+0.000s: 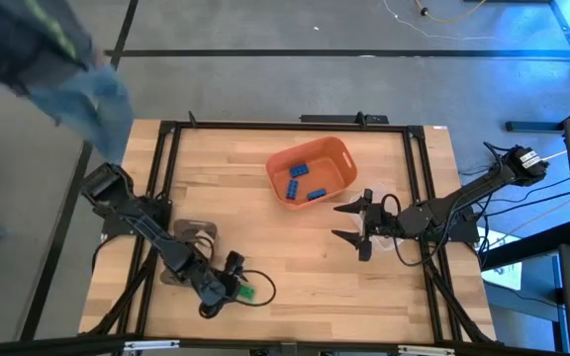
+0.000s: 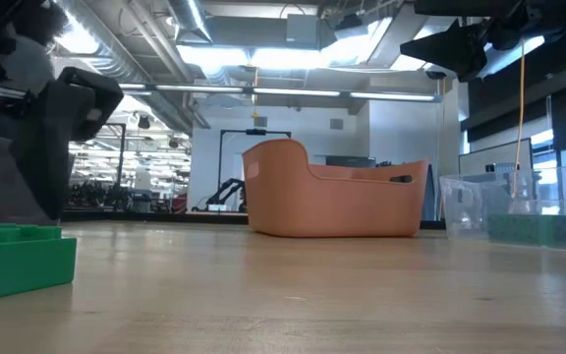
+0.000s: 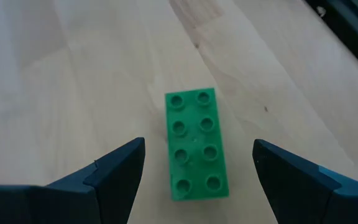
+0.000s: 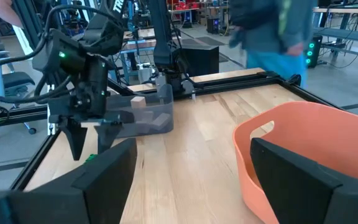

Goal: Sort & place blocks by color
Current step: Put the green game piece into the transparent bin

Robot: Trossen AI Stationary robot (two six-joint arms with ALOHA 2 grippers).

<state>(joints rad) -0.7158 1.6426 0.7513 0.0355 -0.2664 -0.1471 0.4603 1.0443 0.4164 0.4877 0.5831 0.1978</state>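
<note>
Hovering over the near left part of the table (image 1: 295, 267), the left gripper (image 3: 197, 165) has its fingers spread wide on either side of a green block (image 3: 196, 144), which lies flat on the wood with its studs up and touches neither finger. Blue blocks (image 1: 303, 181) sit inside the orange bin (image 1: 339, 158) at the far middle. The right gripper (image 1: 349, 223) waits just near of the bin, its fingers apart and empty. A person (image 4: 269, 28) stands beyond the table's far left corner.
</note>
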